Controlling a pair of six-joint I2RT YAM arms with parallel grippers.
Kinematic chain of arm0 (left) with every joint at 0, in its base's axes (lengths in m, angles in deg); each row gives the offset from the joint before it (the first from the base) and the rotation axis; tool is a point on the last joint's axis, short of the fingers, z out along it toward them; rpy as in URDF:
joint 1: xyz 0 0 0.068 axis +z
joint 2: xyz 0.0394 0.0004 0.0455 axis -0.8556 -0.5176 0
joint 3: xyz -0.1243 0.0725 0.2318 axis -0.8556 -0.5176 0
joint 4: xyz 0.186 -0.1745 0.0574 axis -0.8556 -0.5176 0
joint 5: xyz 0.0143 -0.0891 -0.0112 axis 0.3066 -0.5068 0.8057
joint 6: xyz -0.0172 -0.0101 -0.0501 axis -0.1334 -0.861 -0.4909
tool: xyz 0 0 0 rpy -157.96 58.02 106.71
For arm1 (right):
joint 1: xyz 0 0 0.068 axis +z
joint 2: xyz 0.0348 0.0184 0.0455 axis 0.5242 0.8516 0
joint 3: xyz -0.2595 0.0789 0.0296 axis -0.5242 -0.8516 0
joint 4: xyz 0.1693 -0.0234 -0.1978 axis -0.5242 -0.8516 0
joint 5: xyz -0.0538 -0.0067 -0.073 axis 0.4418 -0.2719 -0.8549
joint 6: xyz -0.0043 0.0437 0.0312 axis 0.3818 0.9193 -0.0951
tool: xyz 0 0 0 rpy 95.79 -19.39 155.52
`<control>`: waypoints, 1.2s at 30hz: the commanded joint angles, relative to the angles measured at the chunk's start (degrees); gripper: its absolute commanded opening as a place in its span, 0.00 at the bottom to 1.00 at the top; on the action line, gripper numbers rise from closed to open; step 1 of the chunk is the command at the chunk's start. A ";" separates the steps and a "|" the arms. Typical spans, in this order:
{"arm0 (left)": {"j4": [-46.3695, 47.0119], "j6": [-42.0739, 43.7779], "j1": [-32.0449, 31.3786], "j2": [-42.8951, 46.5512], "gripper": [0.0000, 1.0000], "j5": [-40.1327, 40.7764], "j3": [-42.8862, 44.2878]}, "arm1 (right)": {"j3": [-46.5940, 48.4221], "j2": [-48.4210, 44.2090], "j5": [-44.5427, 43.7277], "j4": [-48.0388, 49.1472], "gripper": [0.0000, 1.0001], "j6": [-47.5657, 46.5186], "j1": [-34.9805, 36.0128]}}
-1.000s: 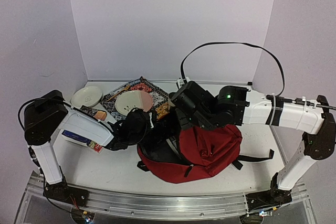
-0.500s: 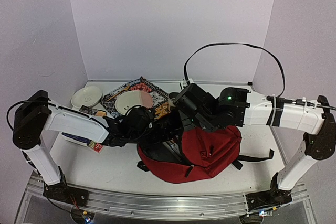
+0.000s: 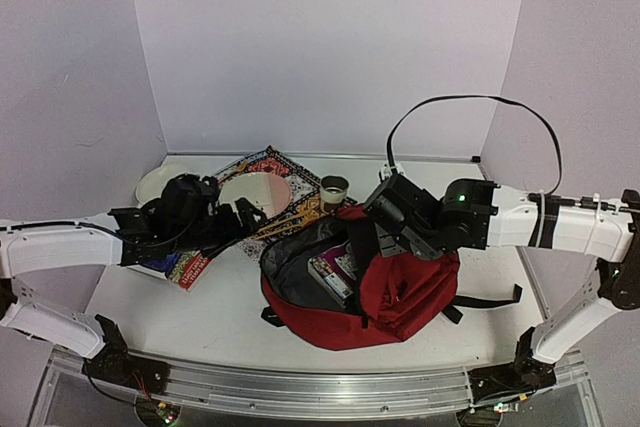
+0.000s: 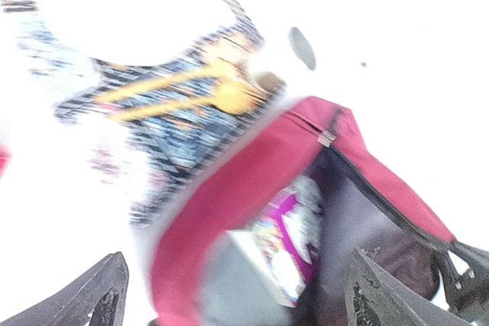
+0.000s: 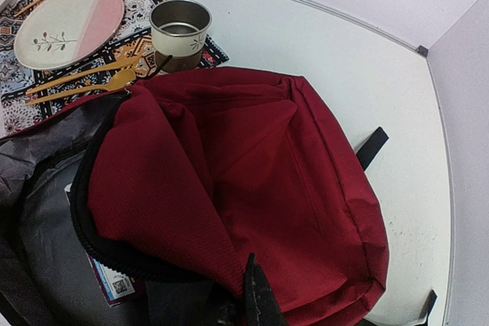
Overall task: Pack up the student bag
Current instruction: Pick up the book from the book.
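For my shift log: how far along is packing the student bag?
Done: the student bag lies unzipped with a colourful box inside. In hand: nothing visible; left tool open, empty, right tool at the flap. Left, probably: the book at left, then zipping shut.

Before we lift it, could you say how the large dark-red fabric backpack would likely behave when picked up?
Probably floppy: the dark-red fabric backpack sags in creases. Its mouth gapes, so the colourful box inside might slide out.

Pretty plain setup: a pale lilac back wall [image 3: 330,47] fills the top of the frame, with matching side walls [image 3: 60,77] angling in left and right. White table [image 3: 200,317] below, metal rail [image 3: 320,387] along the bottom edge. Soft, even light.
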 commanded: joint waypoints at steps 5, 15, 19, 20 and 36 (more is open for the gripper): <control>-10.73 0.15 10.48 11.98 1.00 0.04 -5.75 | -1.27 -1.12 1.76 -2.64 0.00 1.47 -0.02; -17.16 4.56 27.98 19.10 1.00 -7.74 -9.57 | 0.28 1.89 8.43 1.56 0.01 -1.57 -0.02; -16.82 5.52 37.50 19.89 1.00 -15.50 -12.51 | 0.83 2.09 9.17 2.36 0.01 -2.72 -0.03; -16.80 5.66 40.07 20.34 0.99 -17.47 -13.17 | 0.86 2.00 9.29 2.54 0.01 -2.93 -0.03; -13.46 3.51 62.29 22.17 0.99 -22.35 -20.99 | 0.42 0.76 15.27 10.06 0.02 -10.16 -0.01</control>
